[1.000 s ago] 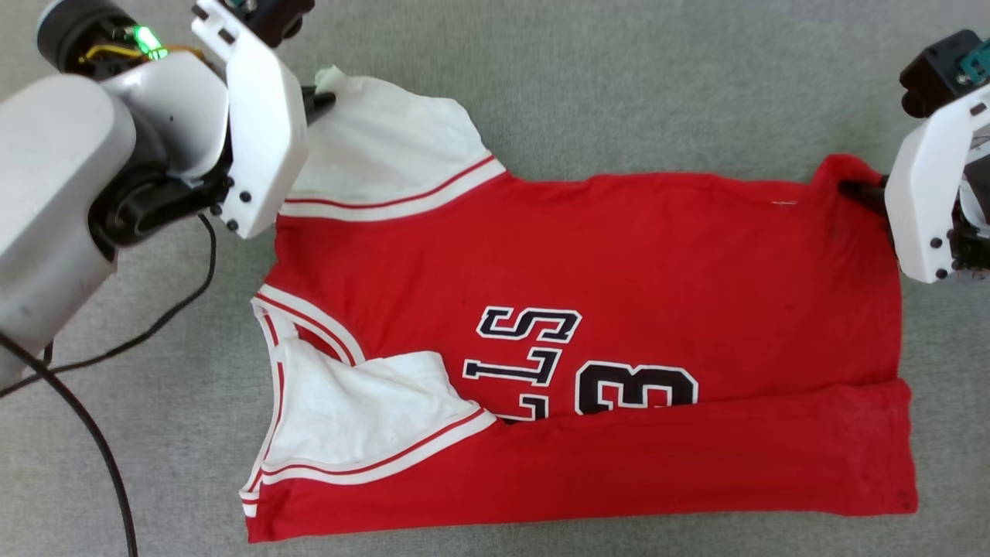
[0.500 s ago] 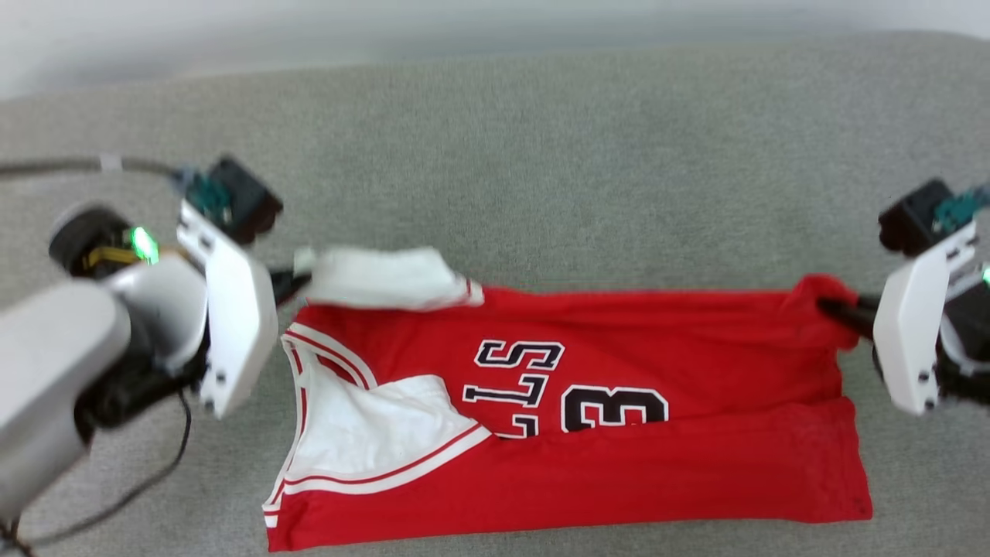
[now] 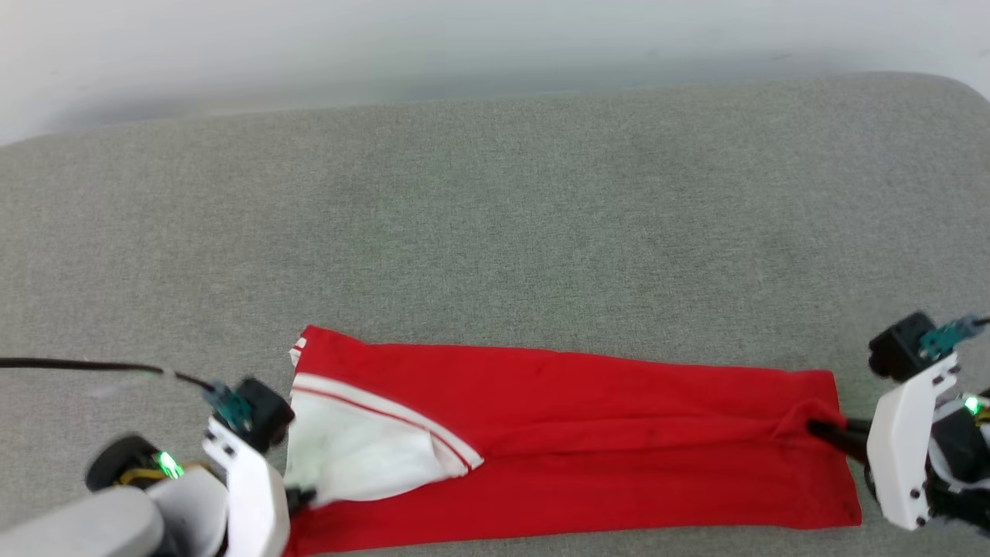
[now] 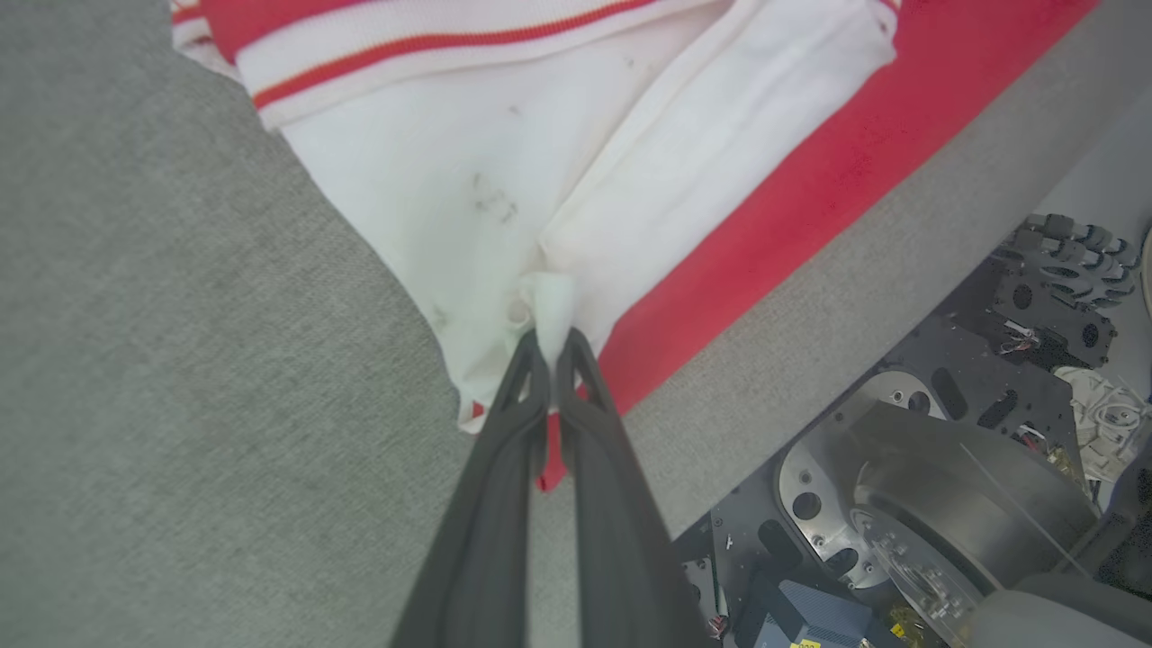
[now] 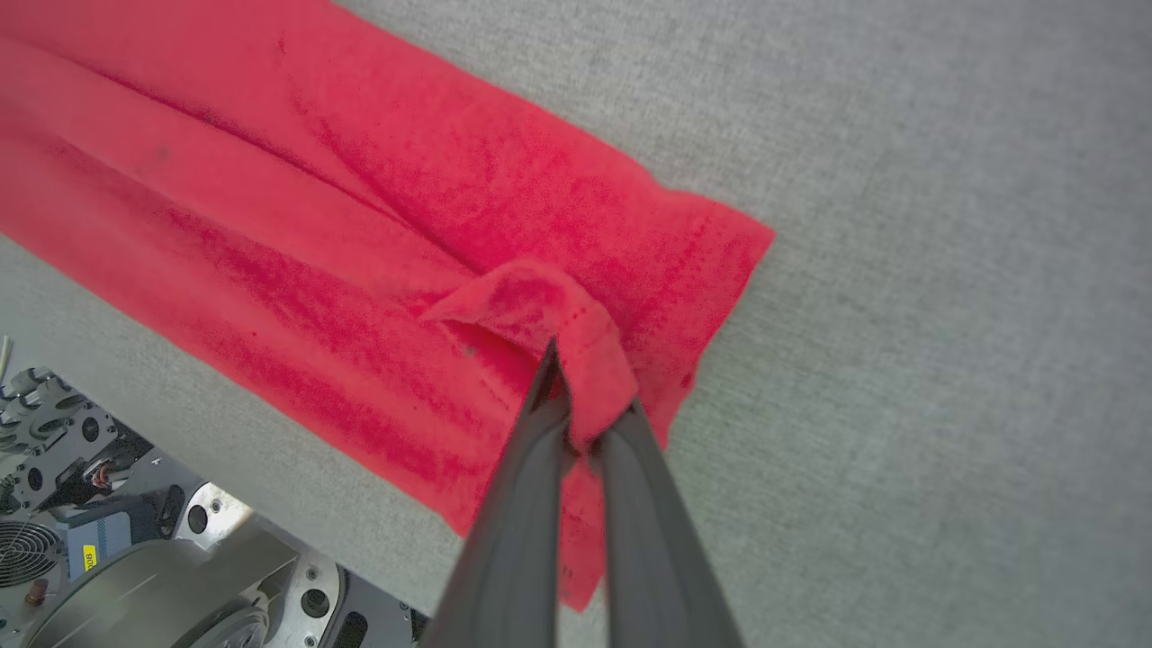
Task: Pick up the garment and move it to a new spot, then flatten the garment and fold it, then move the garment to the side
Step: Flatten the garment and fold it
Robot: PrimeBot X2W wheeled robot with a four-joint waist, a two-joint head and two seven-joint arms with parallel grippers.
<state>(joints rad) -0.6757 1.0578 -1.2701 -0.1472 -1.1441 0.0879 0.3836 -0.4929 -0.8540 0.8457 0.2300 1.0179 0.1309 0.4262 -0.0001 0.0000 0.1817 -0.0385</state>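
Head view: garment (image 3: 619,441) folded lengthwise; L gripper (image 4: 553,342), R gripper (image 5: 583,400) both clamped on its ends; I'd say side move pending.

Jaws of the right gripper (image 5: 583,396) pinch a fold of the red garment (image 5: 315,207) on grey upholstery (image 5: 900,315).

The garment (image 3: 619,441), earlier spread with lettering showing, now lies folded lengthwise into a narrow red band, lettering covered. The left hand (image 3: 302,495) has carried the white sleeve (image 3: 356,456) from upper left to lower left of the frame; the right hand (image 3: 824,429) has dropped to lower right.
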